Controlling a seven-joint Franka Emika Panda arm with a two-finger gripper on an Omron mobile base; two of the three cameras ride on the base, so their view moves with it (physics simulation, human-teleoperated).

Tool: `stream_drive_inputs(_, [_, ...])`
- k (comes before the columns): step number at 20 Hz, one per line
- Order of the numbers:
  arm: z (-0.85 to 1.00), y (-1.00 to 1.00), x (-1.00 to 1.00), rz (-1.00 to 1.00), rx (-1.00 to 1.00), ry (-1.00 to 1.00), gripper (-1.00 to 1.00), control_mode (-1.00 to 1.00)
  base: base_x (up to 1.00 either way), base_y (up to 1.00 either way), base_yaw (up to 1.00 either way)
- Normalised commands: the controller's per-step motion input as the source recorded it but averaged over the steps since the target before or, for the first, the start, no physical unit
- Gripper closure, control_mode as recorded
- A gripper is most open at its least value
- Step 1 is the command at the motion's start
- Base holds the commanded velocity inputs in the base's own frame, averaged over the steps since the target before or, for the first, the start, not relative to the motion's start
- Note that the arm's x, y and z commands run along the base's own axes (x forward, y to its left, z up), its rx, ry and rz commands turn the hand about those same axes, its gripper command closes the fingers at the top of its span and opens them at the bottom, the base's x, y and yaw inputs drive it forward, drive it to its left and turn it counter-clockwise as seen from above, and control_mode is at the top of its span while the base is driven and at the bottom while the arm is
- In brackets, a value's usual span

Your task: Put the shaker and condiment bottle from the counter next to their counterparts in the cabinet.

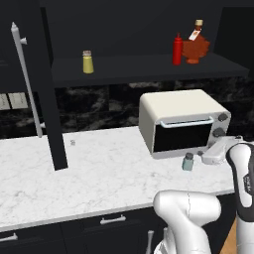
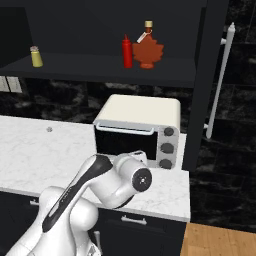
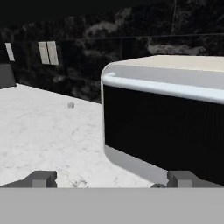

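Note:
The pale blue-grey shaker (image 1: pixel 188 161) stands upright on the white marble counter (image 1: pixel 94 173), just in front of the toaster oven. My gripper (image 1: pixel 204 158) hovers low right beside it on its right, apart from it. In the hand view my gripper (image 3: pixel 113 178) is open, with nothing between its fingertips (image 3: pixel 41 178). The red condiment bottle (image 1: pixel 177 49) (image 2: pixel 127 51) stands on the cabinet shelf (image 1: pixel 139 69), right next to the squat brown bottle (image 1: pixel 195 47) (image 2: pixel 148 50). The yellow shaker (image 1: pixel 88 62) (image 2: pixel 36 56) stands alone further left on that shelf.
A cream toaster oven (image 1: pixel 181 121) (image 2: pixel 140 130) (image 3: pixel 175 113) sits on the counter under the shelf, close ahead of the hand. The open cabinet door (image 1: pixel 49 99) with its silver bar handle (image 1: pixel 27 84) juts out at the left. Another silver bar handle (image 2: pixel 220 75) shows at the right.

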Motion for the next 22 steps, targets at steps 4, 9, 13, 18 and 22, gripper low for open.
stream_drive_inputs(4, [-0.24, -0.20, 0.00, 0.05, 0.02, 0.03, -1.00, -1.00, 0.00, 0.00, 0.00])
stream_drive_inputs(9, [-0.34, -0.01, 0.01, 0.00, 0.01, 0.03, -1.00, -1.00, 0.00, 0.00, 0.00])
stream_drive_inputs(13, [-0.24, 0.00, 0.01, 0.02, 0.02, 0.02, -1.00, -1.00, 0.00, 0.00, 0.00])
stream_drive_inputs(18, [-0.20, 0.02, 0.01, 0.03, 0.00, 0.05, -1.00, -1.00, 0.00, 0.00, 0.00])
stream_drive_inputs(22, [-0.04, 0.00, 0.07, 0.02, 0.03, 0.00, -1.00, -1.00, 0.00, 0.00, 0.00])
